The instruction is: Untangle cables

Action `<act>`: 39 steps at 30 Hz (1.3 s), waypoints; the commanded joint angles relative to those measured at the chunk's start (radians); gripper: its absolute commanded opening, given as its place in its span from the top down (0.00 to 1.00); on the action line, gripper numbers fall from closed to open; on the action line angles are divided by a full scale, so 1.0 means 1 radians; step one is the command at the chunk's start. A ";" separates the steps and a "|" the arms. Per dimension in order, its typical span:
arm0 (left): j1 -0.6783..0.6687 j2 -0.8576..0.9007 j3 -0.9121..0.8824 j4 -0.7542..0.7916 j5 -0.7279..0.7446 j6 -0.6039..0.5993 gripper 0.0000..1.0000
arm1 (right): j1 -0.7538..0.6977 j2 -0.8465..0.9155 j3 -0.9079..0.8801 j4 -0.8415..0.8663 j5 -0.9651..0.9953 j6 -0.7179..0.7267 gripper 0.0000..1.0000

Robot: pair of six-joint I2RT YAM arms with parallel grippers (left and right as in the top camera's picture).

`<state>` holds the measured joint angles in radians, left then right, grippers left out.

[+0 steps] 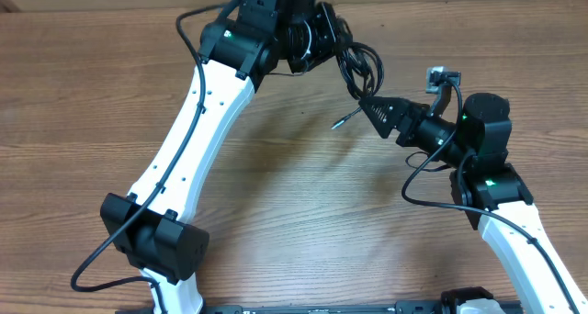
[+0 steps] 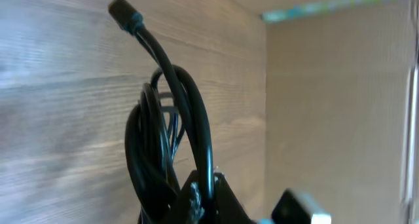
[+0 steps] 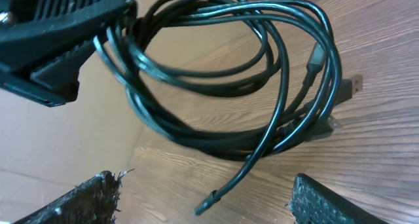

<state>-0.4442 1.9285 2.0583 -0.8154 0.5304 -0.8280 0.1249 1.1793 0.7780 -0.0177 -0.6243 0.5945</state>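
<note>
Several cables (image 3: 190, 135), most ends unseen.

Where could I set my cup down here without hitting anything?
The bare table between the left arm and right arm, and its far left corner. Crowded top middle, where the left gripper holds the cables near the right gripper.

We see a wooden table (image 1: 303, 213), mid-brown, with the grain running across it from left to right in the overhead view. Darker streaks run along the boards, and the surface looks matt. In the left wrist view the table (image 2: 59, 119) meets a plain beige panel (image 2: 327, 119) at a straight edge, and a blurred greenish strip (image 2: 327, 6) runs along the panel's top. In the right wrist view a similar beige surface (image 3: 39, 139) borders the table (image 3: 366, 158).
</note>
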 commanded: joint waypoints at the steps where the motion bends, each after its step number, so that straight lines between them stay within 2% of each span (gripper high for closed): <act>1: 0.000 -0.002 0.030 0.007 0.135 0.388 0.96 | -0.003 0.001 0.022 0.008 0.069 0.008 0.17; 5: 0.016 -0.002 0.030 -0.002 0.192 0.620 0.96 | -0.003 0.001 0.022 0.009 0.138 0.008 0.17; 8: 0.042 -0.002 0.030 0.000 0.252 0.673 0.96 | -0.003 0.001 0.022 0.009 0.197 0.008 0.17; 13: 0.098 -0.002 0.030 0.002 0.522 0.855 0.96 | -0.003 0.001 0.022 0.019 0.343 0.007 0.17; 20: 0.084 -0.002 0.030 0.001 0.601 0.927 0.96 | -0.003 0.001 0.022 0.078 0.362 0.007 0.17; 26: 0.064 -0.002 0.030 0.002 0.652 0.929 0.96 | -0.003 0.001 0.022 0.084 0.414 0.000 0.18; 28: 0.064 -0.002 0.030 0.000 0.669 0.929 0.96 | -0.003 0.001 0.022 0.084 0.439 0.000 0.24; 30: 0.064 -0.002 0.030 0.001 0.684 0.929 0.96 | -0.003 0.001 0.022 0.084 0.452 0.000 0.36; 34: 0.064 -0.002 0.030 0.001 0.694 0.929 0.96 | -0.003 0.001 0.022 0.084 0.452 0.000 0.48; 36: 0.064 -0.002 0.030 0.001 0.694 0.929 0.96 | -0.003 0.001 0.022 0.084 0.453 -0.001 0.50; 39: 0.065 -0.002 0.030 0.001 0.702 0.929 0.96 | -0.003 0.001 0.022 0.063 0.513 0.000 0.46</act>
<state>-0.3737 1.9285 2.0583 -0.8204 1.1717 0.0818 0.1261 1.1793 0.7780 0.0582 -0.1989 0.5991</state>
